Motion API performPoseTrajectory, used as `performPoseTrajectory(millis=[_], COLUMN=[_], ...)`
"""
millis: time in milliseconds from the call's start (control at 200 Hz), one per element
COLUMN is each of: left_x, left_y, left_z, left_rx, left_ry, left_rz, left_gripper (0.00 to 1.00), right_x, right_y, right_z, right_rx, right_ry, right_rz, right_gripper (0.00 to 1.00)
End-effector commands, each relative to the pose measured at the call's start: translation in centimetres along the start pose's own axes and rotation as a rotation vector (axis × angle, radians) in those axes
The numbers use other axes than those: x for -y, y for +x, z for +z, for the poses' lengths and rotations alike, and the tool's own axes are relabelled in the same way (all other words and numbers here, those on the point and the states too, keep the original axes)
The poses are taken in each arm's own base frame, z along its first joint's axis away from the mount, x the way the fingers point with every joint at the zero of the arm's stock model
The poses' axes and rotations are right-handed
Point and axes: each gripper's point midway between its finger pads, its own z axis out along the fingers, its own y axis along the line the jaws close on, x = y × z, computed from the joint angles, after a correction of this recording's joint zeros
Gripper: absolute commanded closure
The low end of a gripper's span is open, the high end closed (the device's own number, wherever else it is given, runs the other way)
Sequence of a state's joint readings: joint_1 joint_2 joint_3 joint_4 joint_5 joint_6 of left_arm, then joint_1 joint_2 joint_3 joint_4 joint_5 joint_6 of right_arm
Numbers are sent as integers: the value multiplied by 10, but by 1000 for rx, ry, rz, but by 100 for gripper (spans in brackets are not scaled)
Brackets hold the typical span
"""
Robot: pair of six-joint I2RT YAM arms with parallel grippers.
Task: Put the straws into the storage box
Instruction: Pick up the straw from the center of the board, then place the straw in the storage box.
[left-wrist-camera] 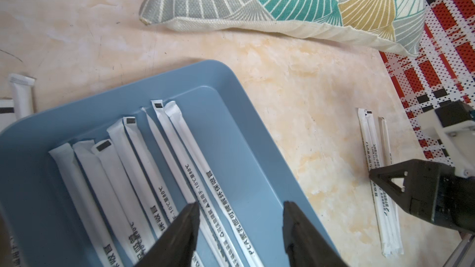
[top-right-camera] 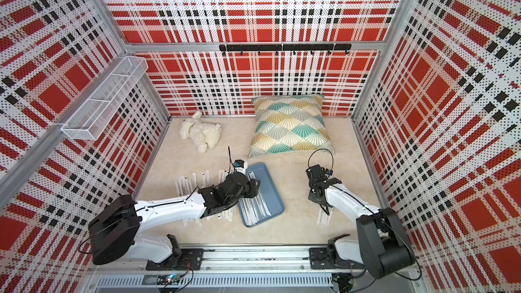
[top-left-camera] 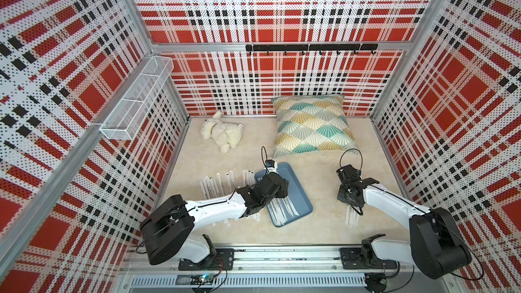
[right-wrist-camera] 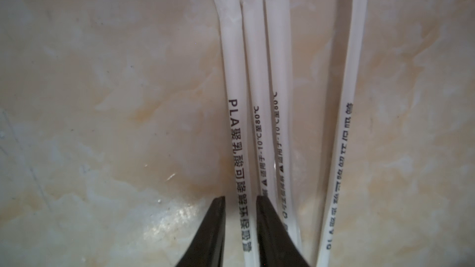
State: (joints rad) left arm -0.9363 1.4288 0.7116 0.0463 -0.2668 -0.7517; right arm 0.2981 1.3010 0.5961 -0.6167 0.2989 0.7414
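The slate-blue storage box (top-left-camera: 297, 183) lies mid-table and holds several paper-wrapped straws (left-wrist-camera: 209, 175). My left gripper (left-wrist-camera: 241, 204) hovers over the box's far half, open, with nothing between its fingers. More straws (top-left-camera: 218, 184) lie in a row on the table left of the box, partly under the left arm. A small group of straws (top-left-camera: 351, 217) lies to the right. My right gripper (right-wrist-camera: 240, 199) is down on that group. Its narrowly open fingers stand on either side of one straw (right-wrist-camera: 236, 124), which lies flat on the table; three others (right-wrist-camera: 344, 124) lie beside it.
A patterned pillow (top-left-camera: 310, 125) and a white plush toy (top-left-camera: 221, 133) lie at the back of the cream table. A white wire basket (top-left-camera: 135, 100) hangs on the left wall and a black hook rail (top-left-camera: 310, 47) on the back wall. Plaid walls close three sides.
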Motion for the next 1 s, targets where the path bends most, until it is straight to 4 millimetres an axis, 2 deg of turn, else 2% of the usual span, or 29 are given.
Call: performPoseTrajectory(millis=[0, 220, 286, 366, 456, 526, 596, 656, 737, 822, 992], left_x=[4, -2, -6, -10, -20, -33, -51, -66, -83, -97, -108], left_y=[-6, -7, -8, -10, -17, -24, -31, -37, -45, -51, -48], left_z=[-2, -4, -5, -5, -8, -13, -19, -23, -31, -39, -47], left_rx=[18, 28, 29, 31, 47, 65, 83, 96, 119, 143, 153], left_ry=[23, 13, 8, -1, -31, -67, -100, -118, -134, -146, -146], left_rz=[-9, -15, -19, -19, -21, -31, -55, -83, -123, -158, -192], left_gripper=[43, 43, 43, 43, 43, 43, 43, 44, 44, 44, 44], right_x=[-3, -6, -12, -32, -62, -97, -146, -186, -228, -251, -265], right_y=[1, 8, 8, 6, 8, 12, 17, 30, 46, 55, 53], right_z=[8, 13, 6, -10, -38, -67, -106, -135, -159, -157, -123], right_rx=[-3, -21, 2, 32, 67, 102, 155, 146, 128, 113, 90], right_ry=[-9, -20, -24, -49, -100, -192, -361, -514, -643, -671, -601], right_rz=[-3, -13, -49, -118, -217, -311, -407, -488, -591, -652, -695], right_gripper=[72, 80, 84, 86, 87, 87, 88, 88, 88, 88, 88])
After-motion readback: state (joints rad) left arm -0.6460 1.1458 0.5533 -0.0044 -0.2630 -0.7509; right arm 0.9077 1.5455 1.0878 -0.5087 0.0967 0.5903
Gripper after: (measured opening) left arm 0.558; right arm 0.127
